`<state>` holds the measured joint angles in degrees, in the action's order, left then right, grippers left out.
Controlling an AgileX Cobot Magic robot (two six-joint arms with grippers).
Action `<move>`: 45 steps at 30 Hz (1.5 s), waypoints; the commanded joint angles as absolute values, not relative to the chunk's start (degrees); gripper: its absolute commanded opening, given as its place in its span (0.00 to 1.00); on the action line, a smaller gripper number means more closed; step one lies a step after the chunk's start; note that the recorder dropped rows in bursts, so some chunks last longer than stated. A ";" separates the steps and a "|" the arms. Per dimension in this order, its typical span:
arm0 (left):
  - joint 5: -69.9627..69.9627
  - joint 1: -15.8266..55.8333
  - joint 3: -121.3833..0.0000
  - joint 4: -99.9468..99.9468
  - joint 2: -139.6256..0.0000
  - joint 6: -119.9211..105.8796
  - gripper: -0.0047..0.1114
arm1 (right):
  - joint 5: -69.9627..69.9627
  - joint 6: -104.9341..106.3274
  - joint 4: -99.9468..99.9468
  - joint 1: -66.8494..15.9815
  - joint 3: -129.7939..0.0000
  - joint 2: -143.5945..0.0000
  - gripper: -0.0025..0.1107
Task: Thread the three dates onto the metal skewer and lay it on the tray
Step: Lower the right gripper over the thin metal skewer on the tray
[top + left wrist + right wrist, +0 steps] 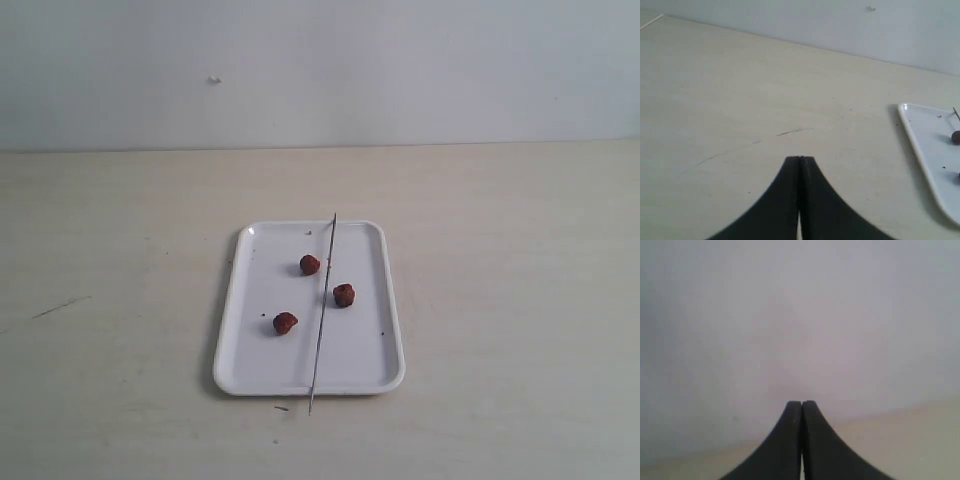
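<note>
Item 1: tray [360, 350], white, rectangular with rounded corners, lying flat on the pale table [520, 300], at the centre of the exterior view, slightly below the middle.

Item 2: skewer [322, 320], thin grey metal. It lies almost lengthwise across the tray, right of the tray's midline. Its upper tip passes the far rim and its lower tip passes the near rim over the table. It is bare.

Item 3: three loose dates on the tray floor.
- The upper date [310, 264] sits just left of the skewer.
- The right date [344, 295] sits just right of the skewer.
- The lower-left date [285, 323] sits apart from the skewer, toward the tray's left side.

Item 4: left gripper [800, 159], black, fingers pressed together with nothing between them. It is over bare table, well apart from the tray.

Item 5: right gripper [801, 402], black, fingers likewise pressed together and empty, facing the plain wall [790, 315].

Item 6: thin dark scratch [60, 307] on the table, at the left of the exterior view.
</note>
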<state>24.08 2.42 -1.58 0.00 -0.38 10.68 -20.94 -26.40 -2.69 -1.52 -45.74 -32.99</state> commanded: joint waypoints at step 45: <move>23.92 2.24 -1.34 -0.46 0.00 10.67 0.04 | -49.80 -36.42 1.42 -33.60 -69.88 -101.68 0.02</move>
<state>24.08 2.42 -1.58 0.00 -0.38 10.68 -42.34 -29.78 9.80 -32.30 -67.16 -100.77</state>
